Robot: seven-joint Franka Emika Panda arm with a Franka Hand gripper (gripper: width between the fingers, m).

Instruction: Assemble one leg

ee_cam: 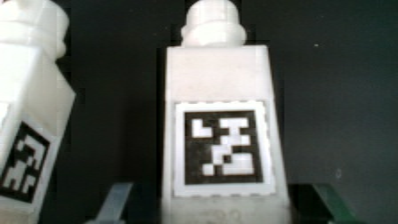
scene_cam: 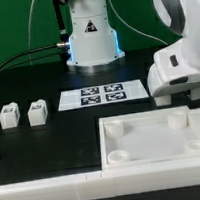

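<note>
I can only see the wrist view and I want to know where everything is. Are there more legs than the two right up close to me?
Observer: Yes. The exterior view shows a leg and a second leg side by side, a little apart, at the exterior view's left of the marker board.
Operator: Is there something bigger on the table too?
Observer: Yes, a large white square panel with round corner sockets lies flat in front of the marker board, toward the exterior view's right.
</note>
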